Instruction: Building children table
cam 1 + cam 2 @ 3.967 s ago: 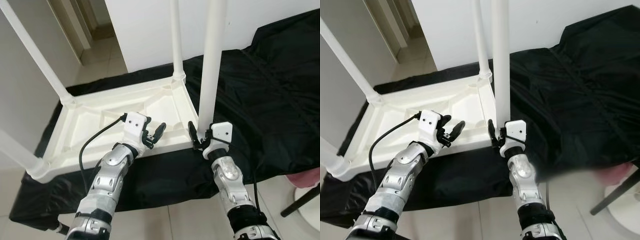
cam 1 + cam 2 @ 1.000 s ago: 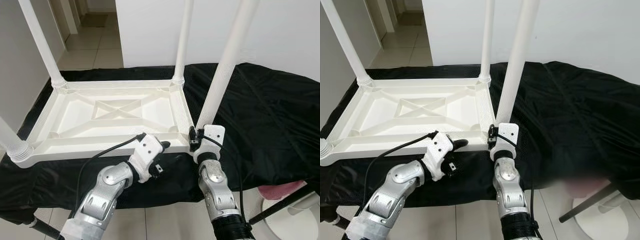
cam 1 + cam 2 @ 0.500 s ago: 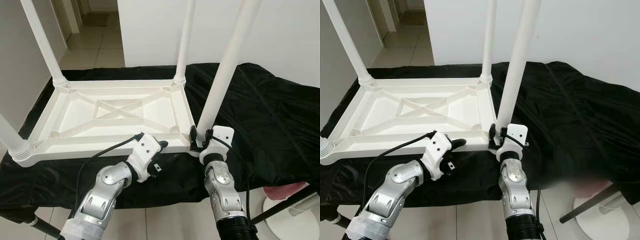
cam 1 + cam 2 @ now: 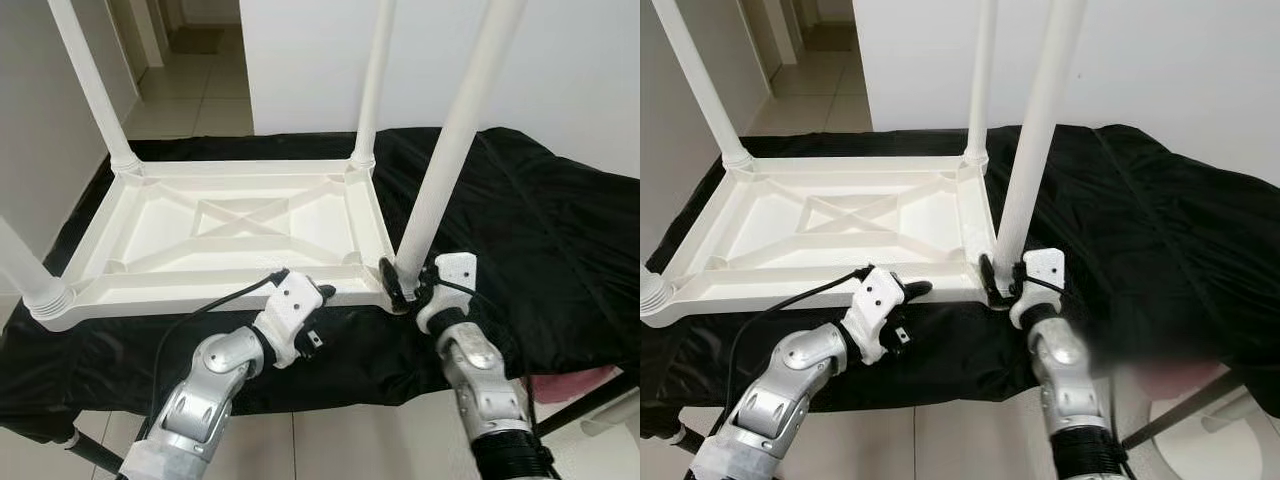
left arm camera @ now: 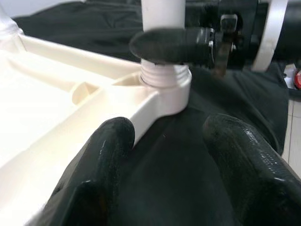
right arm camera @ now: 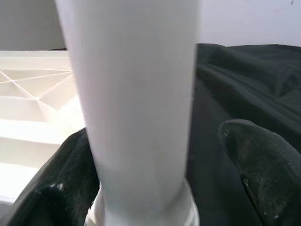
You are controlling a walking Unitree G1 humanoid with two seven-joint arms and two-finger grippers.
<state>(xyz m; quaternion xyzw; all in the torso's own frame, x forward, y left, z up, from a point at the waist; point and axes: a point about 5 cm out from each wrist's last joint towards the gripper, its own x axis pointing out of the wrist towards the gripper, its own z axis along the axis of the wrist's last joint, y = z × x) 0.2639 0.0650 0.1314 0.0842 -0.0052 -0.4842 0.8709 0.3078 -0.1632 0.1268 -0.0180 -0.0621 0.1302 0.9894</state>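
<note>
— Where's your table sitting?

— The white children's table (image 4: 230,225) lies upside down on the black cloth (image 4: 540,230), legs pointing up.

— And your right tool?

— Your right tool (image 4: 408,285) is at the table's near right corner, fingers either side of the near right leg (image 4: 445,160) just above its threaded socket (grip contact: can't tell; there's a gap beside one finger in the wrist view).

— Your left tool?

— Your left tool (image 4: 318,296) is spread, holding nothing, one finger (image 5: 101,150) against the table's near rim, just beside that same corner.
</note>
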